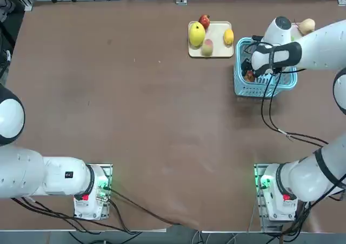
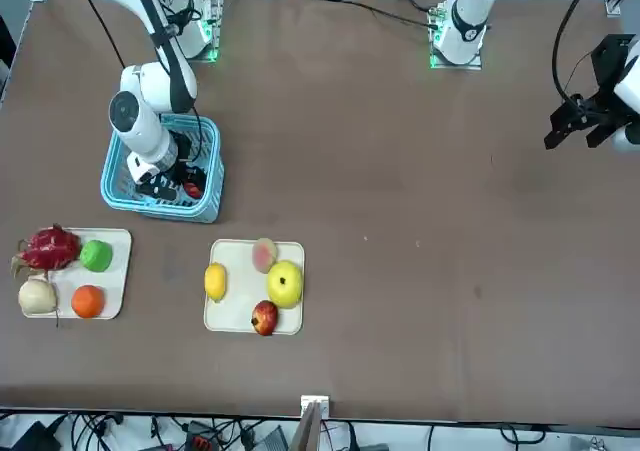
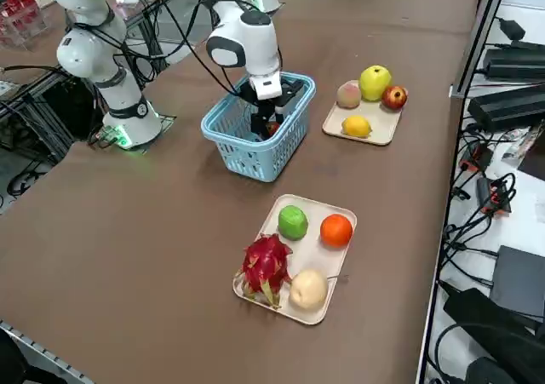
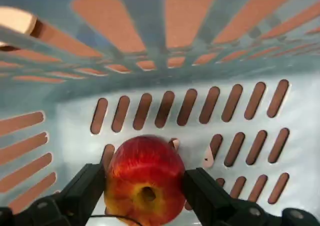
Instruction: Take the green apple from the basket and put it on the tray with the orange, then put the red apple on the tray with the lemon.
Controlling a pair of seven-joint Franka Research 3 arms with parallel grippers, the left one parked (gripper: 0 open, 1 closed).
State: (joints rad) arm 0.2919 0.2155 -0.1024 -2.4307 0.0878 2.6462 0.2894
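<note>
The red apple [image 4: 144, 161] with its yellowish patch lies on the floor of the light blue basket [image 2: 160, 209]. My right gripper [image 4: 145, 186] reaches down into the basket and stands open, one finger close on each side of the apple. The green apple [image 2: 96, 255] rests on a beige tray [image 2: 118, 271] beside the orange [image 2: 88, 301]. The lemon [image 2: 215, 281] lies on the other tray [image 2: 238, 269]. In the right side view the basket [image 3: 247, 158] sits to the left of the lemon's tray.
A dragon fruit [image 2: 50, 246] and a pale round fruit [image 2: 37, 296] share the orange's tray. A large yellow-green fruit [image 2: 285, 283], a pale green-pink fruit [image 2: 264, 254] and a small dark-red fruit [image 2: 264, 318] share the lemon's tray. The arm's cables [image 1: 270, 119] hang beside the basket.
</note>
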